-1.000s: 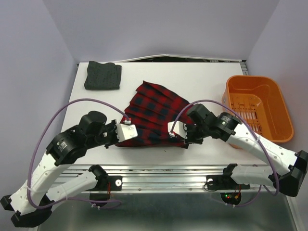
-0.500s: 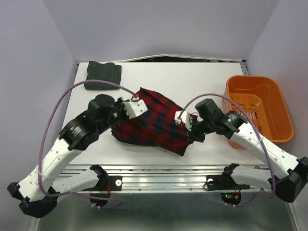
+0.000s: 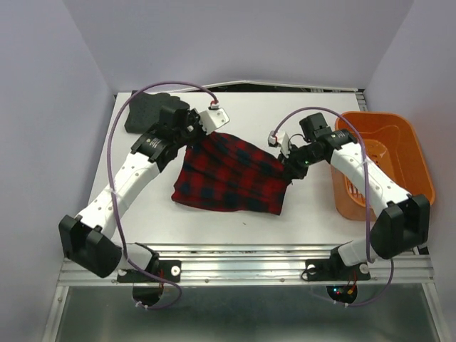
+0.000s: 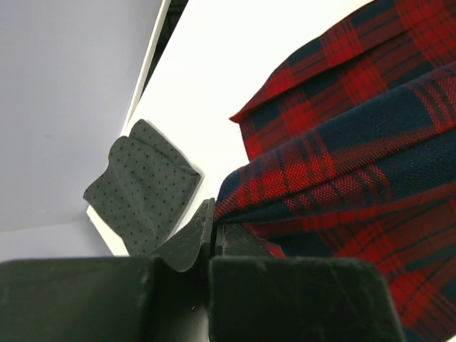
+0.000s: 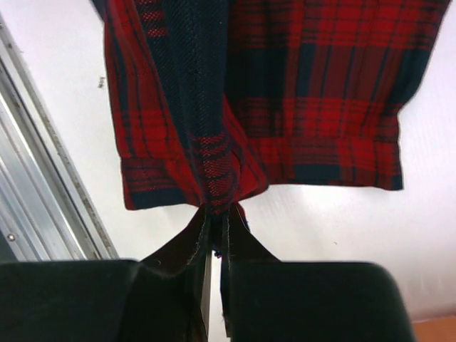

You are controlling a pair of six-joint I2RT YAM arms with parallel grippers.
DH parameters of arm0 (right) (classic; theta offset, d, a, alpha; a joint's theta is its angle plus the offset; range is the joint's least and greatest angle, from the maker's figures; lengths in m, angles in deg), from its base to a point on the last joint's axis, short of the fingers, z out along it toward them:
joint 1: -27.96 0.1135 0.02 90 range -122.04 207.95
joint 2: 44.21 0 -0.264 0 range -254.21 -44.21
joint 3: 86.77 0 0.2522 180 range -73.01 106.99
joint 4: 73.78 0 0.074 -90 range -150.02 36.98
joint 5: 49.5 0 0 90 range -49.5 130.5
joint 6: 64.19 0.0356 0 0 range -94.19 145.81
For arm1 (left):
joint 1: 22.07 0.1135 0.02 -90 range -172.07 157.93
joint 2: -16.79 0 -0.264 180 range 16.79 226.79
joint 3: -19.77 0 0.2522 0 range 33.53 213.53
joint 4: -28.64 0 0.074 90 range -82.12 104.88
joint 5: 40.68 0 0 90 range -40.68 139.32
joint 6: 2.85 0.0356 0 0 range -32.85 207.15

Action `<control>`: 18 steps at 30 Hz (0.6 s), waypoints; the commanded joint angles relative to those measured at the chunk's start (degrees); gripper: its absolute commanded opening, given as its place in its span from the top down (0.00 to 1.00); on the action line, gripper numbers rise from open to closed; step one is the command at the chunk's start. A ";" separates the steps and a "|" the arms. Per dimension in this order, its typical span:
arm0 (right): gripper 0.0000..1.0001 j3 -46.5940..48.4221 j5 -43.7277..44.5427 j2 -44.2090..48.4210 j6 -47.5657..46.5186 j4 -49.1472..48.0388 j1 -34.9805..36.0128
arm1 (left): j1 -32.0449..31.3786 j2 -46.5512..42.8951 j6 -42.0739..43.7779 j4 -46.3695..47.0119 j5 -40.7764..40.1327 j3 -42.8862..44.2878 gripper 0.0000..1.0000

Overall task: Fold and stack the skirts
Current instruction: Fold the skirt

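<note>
The red-and-black plaid skirt (image 3: pixel 231 176) lies folded over in the middle of the table. My left gripper (image 3: pixel 197 139) is shut on its far left corner; the pinched cloth shows in the left wrist view (image 4: pixel 299 185). My right gripper (image 3: pixel 290 167) is shut on its far right corner, seen in the right wrist view (image 5: pixel 217 192). The dark grey dotted skirt (image 3: pixel 146 114) lies folded at the back left, partly hidden by my left arm; it also shows in the left wrist view (image 4: pixel 142 185).
An orange plastic basket (image 3: pixel 385 160) stands at the right edge of the table, close behind my right arm. The metal rail (image 3: pixel 242 253) runs along the table's near edge.
Both grippers have carried the plaid skirt's near edge up and away toward the back, folding it over itself. The arms now reach far across the table.
</note>
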 commanded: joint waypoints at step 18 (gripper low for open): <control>0.89 30.90 0.59 -42.07 -7.03 -2.72 -10.58 | 8.74 40.23 -4.36 14.84 7.57 19.86 0.99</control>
